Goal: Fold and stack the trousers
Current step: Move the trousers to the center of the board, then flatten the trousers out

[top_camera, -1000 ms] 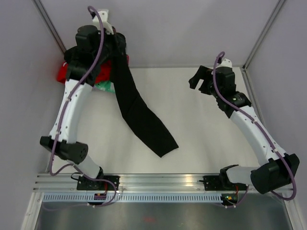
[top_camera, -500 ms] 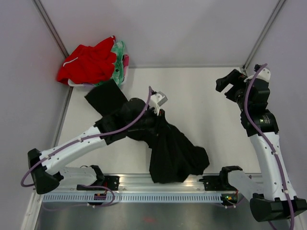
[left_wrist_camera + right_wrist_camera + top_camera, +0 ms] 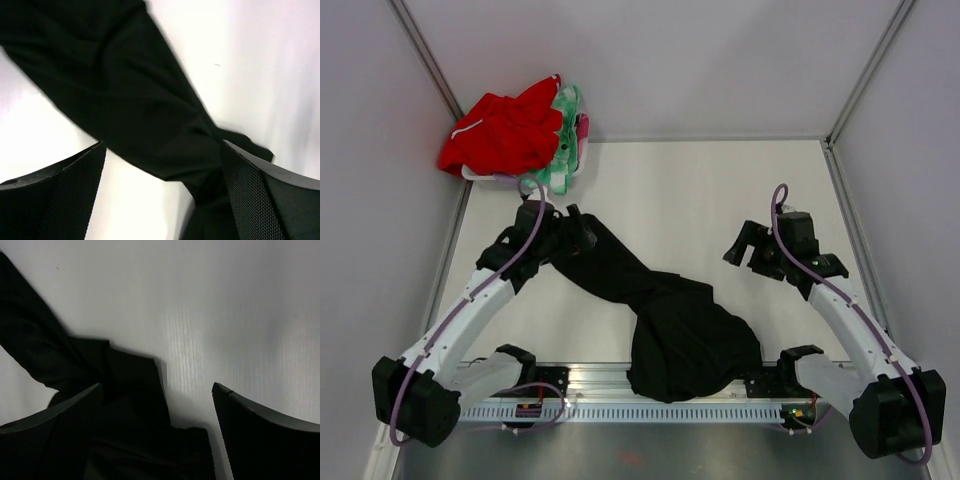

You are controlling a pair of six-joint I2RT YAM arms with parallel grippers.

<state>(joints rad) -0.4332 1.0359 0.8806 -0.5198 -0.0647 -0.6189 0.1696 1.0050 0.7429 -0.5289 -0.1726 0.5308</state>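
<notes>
trousers (image 3: 685,335): bunched at 6 o'clock, trailing to 10 | left gripper (image 3: 162,145): spread, empty, over trousers | right gripper (image 3: 157,385): spread, empty | white bin (image 3: 480,174), 11 o'clock: red garment (image 3: 500,130), patterned cloth (image 3: 568,120)

Plain black trousers (image 3: 670,320) below black-fingered left hand (image 3: 578,230); beyond hand, red garment (image 3: 505,130) with white trim, green-and-pink patterned cloth (image 3: 570,130); white surface (image 3: 720,190) all round.

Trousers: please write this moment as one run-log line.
trousers: bunched, not folded | left gripper: open, above trousers | right gripper: open, empty
</notes>
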